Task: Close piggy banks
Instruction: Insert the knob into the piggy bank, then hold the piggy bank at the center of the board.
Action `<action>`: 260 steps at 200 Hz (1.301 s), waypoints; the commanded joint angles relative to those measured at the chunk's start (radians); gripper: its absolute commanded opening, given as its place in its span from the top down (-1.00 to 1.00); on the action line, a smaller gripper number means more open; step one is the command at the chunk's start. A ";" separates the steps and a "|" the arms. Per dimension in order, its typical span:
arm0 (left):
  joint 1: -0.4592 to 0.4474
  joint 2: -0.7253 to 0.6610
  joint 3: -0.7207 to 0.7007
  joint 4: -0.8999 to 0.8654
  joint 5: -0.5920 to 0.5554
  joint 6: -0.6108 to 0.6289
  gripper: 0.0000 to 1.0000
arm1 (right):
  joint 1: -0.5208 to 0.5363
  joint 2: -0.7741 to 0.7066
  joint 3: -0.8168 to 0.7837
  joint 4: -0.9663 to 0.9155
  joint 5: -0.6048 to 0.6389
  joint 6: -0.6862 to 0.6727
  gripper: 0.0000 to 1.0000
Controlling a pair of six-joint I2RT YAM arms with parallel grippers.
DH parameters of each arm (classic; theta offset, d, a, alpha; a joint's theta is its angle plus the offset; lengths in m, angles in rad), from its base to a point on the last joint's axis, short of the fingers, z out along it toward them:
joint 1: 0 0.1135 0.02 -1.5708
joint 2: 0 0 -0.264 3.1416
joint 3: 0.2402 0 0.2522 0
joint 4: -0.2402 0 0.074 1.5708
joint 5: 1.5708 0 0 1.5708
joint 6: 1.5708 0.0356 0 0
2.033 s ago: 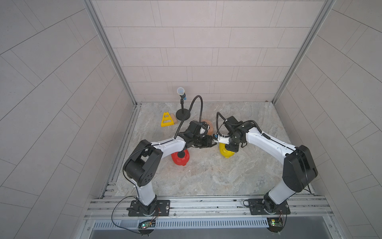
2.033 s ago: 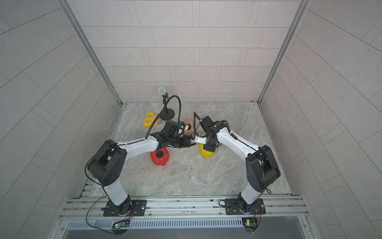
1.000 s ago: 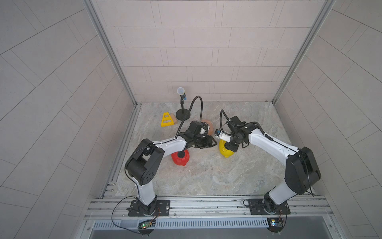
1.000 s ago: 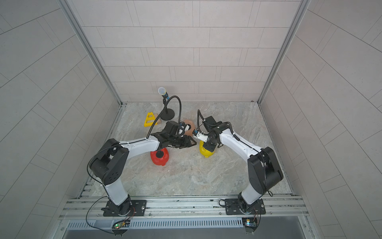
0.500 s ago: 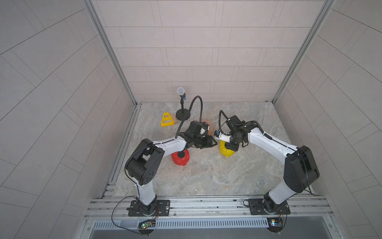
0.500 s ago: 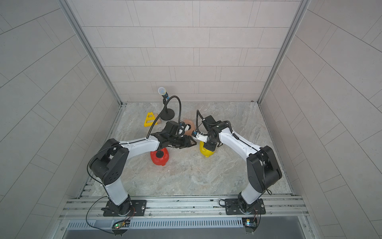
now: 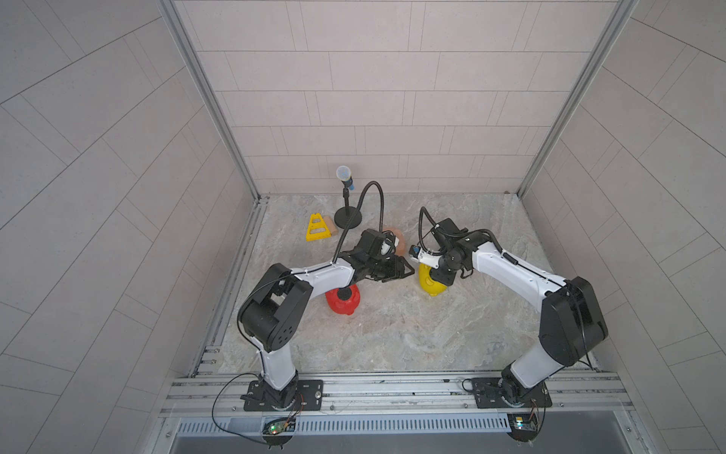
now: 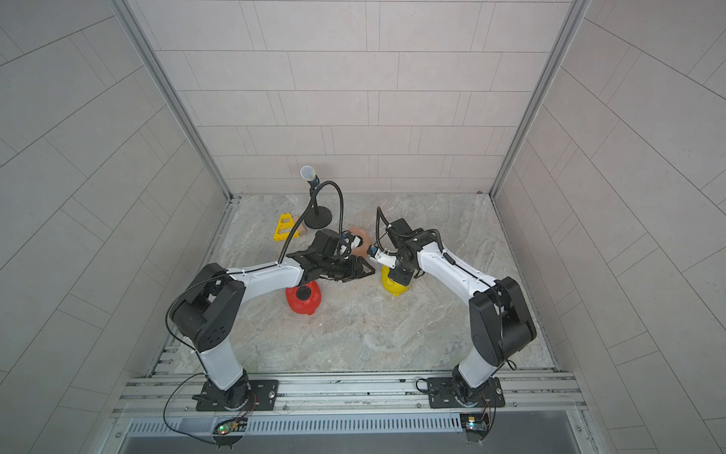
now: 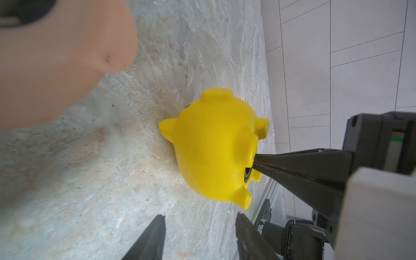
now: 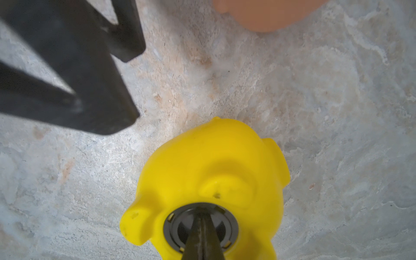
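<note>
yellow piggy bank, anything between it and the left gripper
Nothing visible does: only bare marble tabletop lies between the open left gripper and the yellow piggy bank. The shut right gripper is at the black plug in its belly hole, from another side.

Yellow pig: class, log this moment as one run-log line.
yellow pig: belly up, black plug in hole | right jaws: shut, tips on plug | left jaws: open, empty, beside pig
</note>
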 commanded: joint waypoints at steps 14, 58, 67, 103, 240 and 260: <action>-0.004 -0.005 -0.016 0.009 -0.002 0.017 -0.12 | -0.007 -0.047 -0.046 0.025 -0.022 0.072 1.00; -0.004 0.008 0.001 0.021 0.000 0.002 -0.13 | -0.008 -0.032 -0.040 0.037 -0.023 0.112 1.00; -0.003 0.006 0.007 0.024 0.000 -0.001 -0.15 | -0.007 -0.026 -0.033 0.034 -0.027 0.113 1.00; -0.004 0.031 0.038 0.080 0.033 -0.040 -0.22 | -0.008 -0.013 -0.029 0.035 -0.037 0.113 1.00; -0.009 0.219 0.092 0.422 0.147 -0.229 -0.86 | -0.008 0.010 -0.031 0.031 -0.055 0.110 1.00; -0.012 0.243 0.088 0.490 0.155 -0.275 -0.88 | -0.008 0.014 -0.029 0.029 -0.060 0.108 1.00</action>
